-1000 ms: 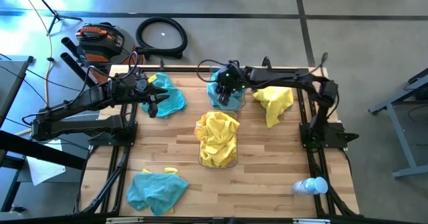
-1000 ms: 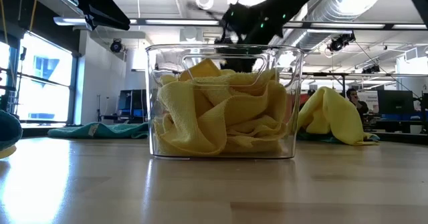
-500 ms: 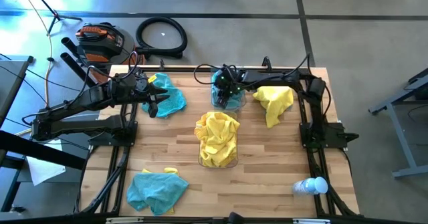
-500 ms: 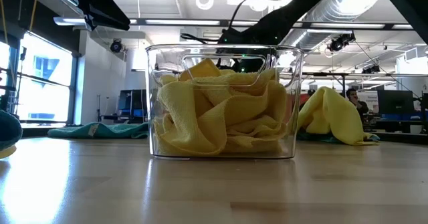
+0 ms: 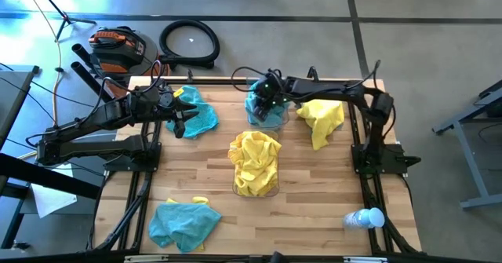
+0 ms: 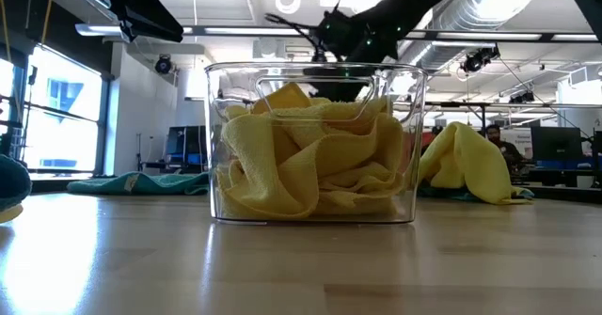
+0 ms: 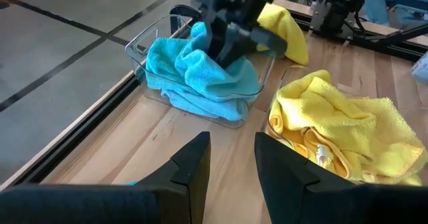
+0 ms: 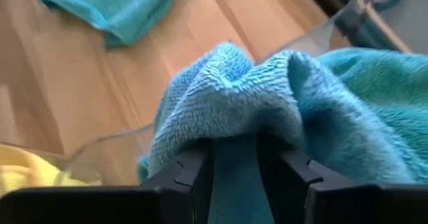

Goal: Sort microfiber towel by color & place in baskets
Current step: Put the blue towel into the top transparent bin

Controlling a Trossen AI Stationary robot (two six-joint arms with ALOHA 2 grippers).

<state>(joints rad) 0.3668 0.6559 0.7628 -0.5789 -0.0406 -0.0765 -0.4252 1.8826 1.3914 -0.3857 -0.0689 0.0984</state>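
The far basket (image 5: 276, 124) holds teal towels (image 7: 194, 70), and my right gripper (image 8: 235, 147) is down among them, part open against a teal towel (image 8: 227, 97). It also shows in the high view (image 5: 267, 100) and the left wrist view (image 7: 231, 40). A second basket (image 6: 404, 146) at the table's middle is full of yellow towels (image 6: 310, 165). Loose towels lie flat on the table: one yellow (image 5: 321, 118) at the far right, one teal (image 5: 196, 110) at the far left, one teal (image 5: 182, 222) at the near left. My left gripper (image 7: 231, 150) hangs open above the far-left teal towel. My right gripper presses against a raised fold of the teal towel (image 8: 234, 127) with its two fingers apart; the cloth bulges over the fingertips and hides them. The fingers slant down into the basket from the table's right side. The rest of the towel lies in the basket on the other teal cloth.
A white plastic bottle (image 5: 365, 217) lies at the near right corner. Black frame rails (image 5: 369, 149) run along the table's left and right sides. Bare wood shows between the middle basket and the near edge.
My right gripper dipped lower into the far basket, then rose back to about its earlier height, rolling a little about its own axis. The teal towel stays in the basket.
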